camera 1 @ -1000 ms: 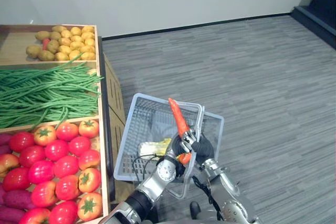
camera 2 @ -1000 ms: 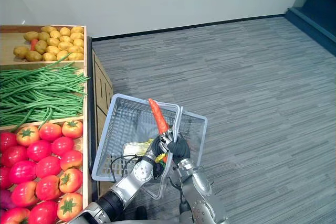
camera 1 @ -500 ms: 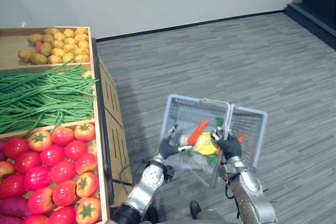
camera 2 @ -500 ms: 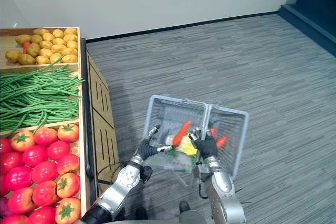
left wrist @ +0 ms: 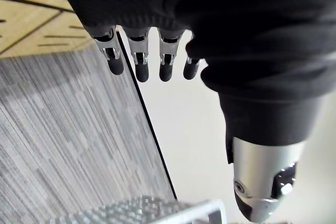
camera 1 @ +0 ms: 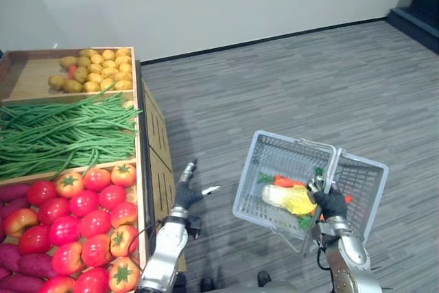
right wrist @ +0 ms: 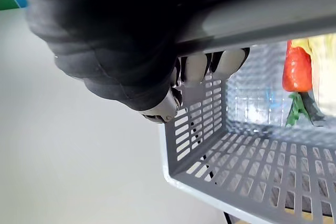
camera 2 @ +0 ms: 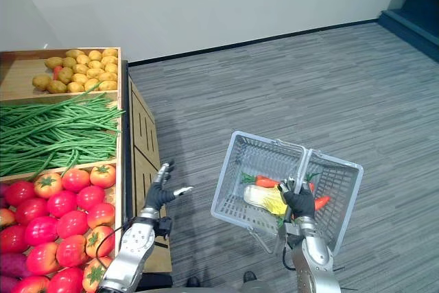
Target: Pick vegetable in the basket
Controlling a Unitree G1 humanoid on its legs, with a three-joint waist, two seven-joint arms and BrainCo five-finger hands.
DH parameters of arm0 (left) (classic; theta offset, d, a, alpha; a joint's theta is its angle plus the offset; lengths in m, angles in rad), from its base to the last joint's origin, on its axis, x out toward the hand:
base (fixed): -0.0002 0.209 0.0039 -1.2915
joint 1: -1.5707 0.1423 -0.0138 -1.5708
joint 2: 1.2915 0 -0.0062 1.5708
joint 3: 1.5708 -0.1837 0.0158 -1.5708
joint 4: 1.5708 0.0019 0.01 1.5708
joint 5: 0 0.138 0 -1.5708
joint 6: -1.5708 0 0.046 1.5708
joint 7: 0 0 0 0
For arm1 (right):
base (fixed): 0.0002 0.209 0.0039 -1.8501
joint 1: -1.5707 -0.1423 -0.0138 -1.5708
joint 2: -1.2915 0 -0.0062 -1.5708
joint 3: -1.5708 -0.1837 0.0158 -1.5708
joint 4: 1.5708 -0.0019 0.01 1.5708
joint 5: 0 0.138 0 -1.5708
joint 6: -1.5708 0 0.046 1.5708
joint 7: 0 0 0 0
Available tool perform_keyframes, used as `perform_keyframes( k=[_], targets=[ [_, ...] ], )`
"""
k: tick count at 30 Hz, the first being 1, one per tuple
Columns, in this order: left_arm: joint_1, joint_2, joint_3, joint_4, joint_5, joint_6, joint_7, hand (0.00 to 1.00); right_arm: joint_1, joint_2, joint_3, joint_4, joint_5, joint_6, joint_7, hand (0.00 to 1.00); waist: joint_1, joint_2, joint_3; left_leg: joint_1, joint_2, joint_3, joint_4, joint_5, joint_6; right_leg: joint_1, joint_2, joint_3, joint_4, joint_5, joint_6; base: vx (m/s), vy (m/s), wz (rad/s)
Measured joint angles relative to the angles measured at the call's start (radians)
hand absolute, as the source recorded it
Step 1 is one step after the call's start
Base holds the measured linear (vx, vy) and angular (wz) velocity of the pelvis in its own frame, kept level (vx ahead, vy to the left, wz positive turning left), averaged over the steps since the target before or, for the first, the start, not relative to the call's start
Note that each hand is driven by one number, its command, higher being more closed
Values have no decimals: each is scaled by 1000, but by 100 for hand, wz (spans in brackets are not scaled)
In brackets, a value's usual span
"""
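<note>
While the right hand (camera 1: 332, 204) is curled round the grey handle (camera 1: 332, 166), it carries the basket (camera 1: 248, 183) above the carpet (camera 1: 274, 80); an orange carrot (camera 1: 289, 182) lies inside, just beside a pale yellow leafy vegetable (camera 1: 290, 199). Left hand (camera 1: 186, 193): fingers straight and spread, holding nothing, well apart from the basket, near the wooden stand (camera 1: 141, 162) with tomatoes (camera 1: 82, 204), green beans (camera 1: 62, 135) and potatoes (camera 1: 96, 77).

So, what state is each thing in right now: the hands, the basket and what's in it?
Grey slotted plastic basket: carried by its handle, vegetables inside.
Orange carrot: lying in the basket.
Pale yellow leafy cabbage: lying in the basket.
Right hand: shut on the handle.
Left hand: open, empty.
</note>
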Motion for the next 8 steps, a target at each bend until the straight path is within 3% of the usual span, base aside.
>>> perform_keyframes(
  k=[6, 8],
  targets=[
    [103, -2, 80, 21, -25, 0, -2, 0, 28, 19, -26, 37, -90, 0, 17, 100, 7, -2, -1, 2, -1, -8, -5, 0, -1, 9, -4, -21, 2, -5, -1, -24, -15, 11],
    [106, -16, 96, 53, -25, 0, -3, 0, 57, 21, -25, 42, -133, 0, 16, 100, 22, -3, -2, 4, -2, -10, -8, 0, -1, 13, -5, -31, 7, -11, -1, -33, -16, 10]
  ],
)
